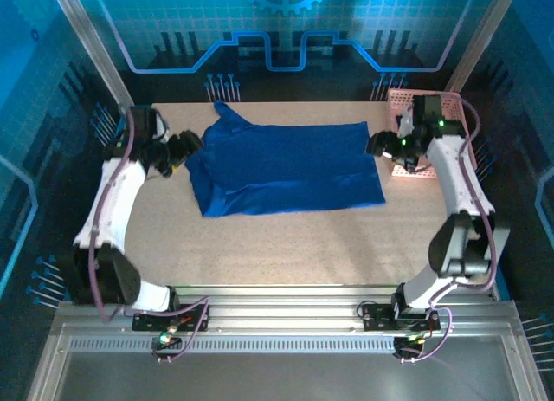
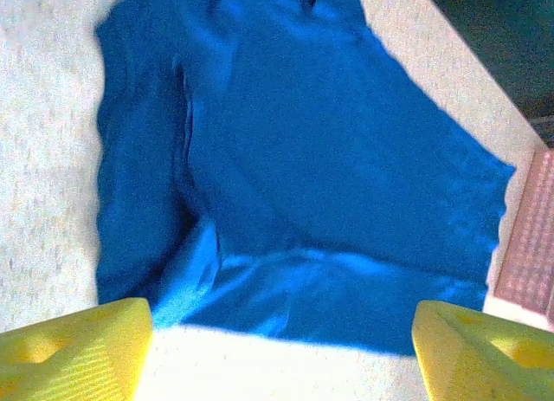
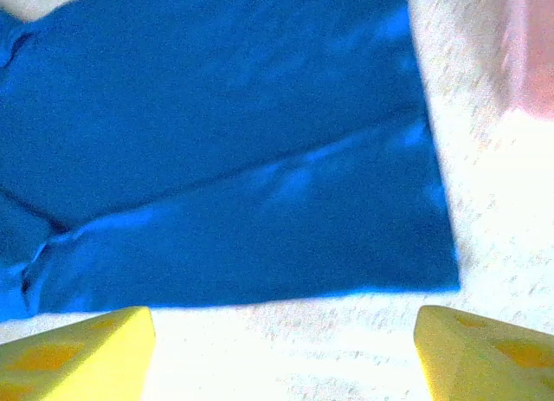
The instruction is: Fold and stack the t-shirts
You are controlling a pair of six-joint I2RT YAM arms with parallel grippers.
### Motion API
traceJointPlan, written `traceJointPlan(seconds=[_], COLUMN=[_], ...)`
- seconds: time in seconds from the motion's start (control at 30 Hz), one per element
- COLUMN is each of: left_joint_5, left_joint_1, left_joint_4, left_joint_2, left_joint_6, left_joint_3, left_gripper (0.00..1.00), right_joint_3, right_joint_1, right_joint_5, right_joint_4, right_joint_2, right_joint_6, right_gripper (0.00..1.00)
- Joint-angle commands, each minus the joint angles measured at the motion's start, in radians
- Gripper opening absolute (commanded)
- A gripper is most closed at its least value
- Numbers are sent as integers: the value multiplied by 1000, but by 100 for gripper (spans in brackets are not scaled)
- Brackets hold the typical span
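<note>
Two sets of yellow fingers are spread wide and grasp nothing: the left fingers (image 2: 74, 353) and the right fingers (image 3: 78, 353), both cut off by the lower frame edge. Between them the blue t-shirt (image 1: 286, 167) lies spread on the counter (image 1: 286, 245), with a crease running along its near side. The right arm partly hides the pink basket (image 1: 402, 102) at the far right corner. Bare counter lies open along the near hem.

light: blue cast, dim surround | table (image 1: 286, 236): blown white in wrist views | focus: wrist views soft, blurred
</note>
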Motion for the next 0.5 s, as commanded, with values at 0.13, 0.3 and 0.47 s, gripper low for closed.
traceJointPlan(seconds=[0.13, 0.3, 0.47], left_joint_5=[54, -39, -155], left_joint_1=[-55, -164, -228], left_joint_4=[63, 137, 169], left_joint_2=[-105, -13, 108], left_joint_6=[-40, -25, -11], left_joint_3=[-313, -341, -339], left_gripper=[73, 67, 61], right_joint_3=[-341, -383, -372], right_joint_1=[-8, -8, -7], right_joint_5=[-130, -120, -82], right_joint_4=[138, 216, 248], right_joint_2=[-75, 7, 93], right_joint_6=[-11, 18, 34], right_gripper=[79, 76, 74])
